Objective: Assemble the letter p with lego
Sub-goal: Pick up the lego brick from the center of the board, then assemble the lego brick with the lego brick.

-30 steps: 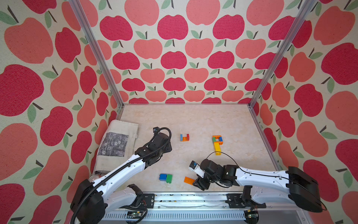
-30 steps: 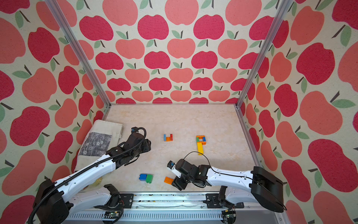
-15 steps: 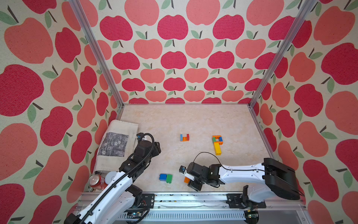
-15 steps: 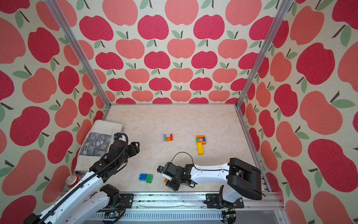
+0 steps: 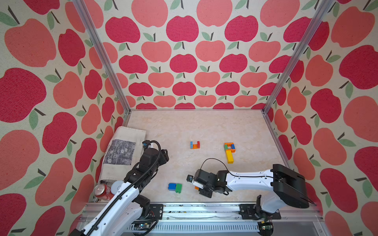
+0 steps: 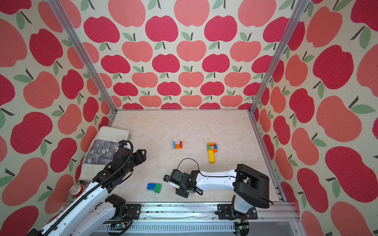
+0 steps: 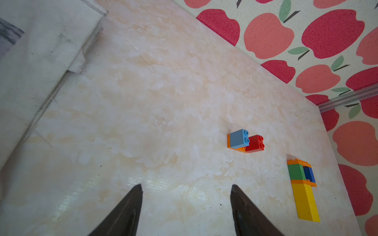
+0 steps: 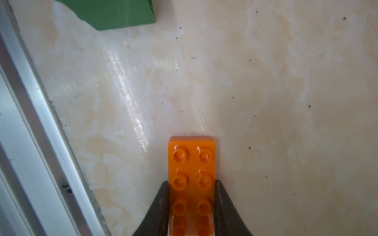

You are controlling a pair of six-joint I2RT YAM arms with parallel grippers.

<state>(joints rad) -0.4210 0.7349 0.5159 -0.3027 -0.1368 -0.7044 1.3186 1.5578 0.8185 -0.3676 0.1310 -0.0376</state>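
since a second earlier, the left arm had drawn back from the middle of the table (image 5: 184, 126) toward the cloth bag (image 5: 124, 151), and the right arm had slid along the front to a flat orange brick (image 8: 191, 161) and narrowed its jaws.

the right gripper (image 8: 191, 183) was clamped on that brick. in the right wrist view a dark finger pressed each long side, the studs faced up and the free end stuck out ahead over the table. in both top views only a sliver of orange showed under the gripper, near the front rail (image 8: 30, 122).

just beside it lay a blue brick (image 5: 172, 186) and a green brick (image 5: 178, 188), touching each other.

the left gripper (image 7: 186, 185) hung over bare table with its jaws spread and nothing between them.

farther back stood the p-shaped build (image 5: 229, 152): an orange frame with green and blue sides and a yellow stem. well apart from it, toward the middle, sat a small cluster (image 5: 194, 145) of light blue, orange and red bricks. a red can (image 5: 101, 191) lay by the bag's front end.
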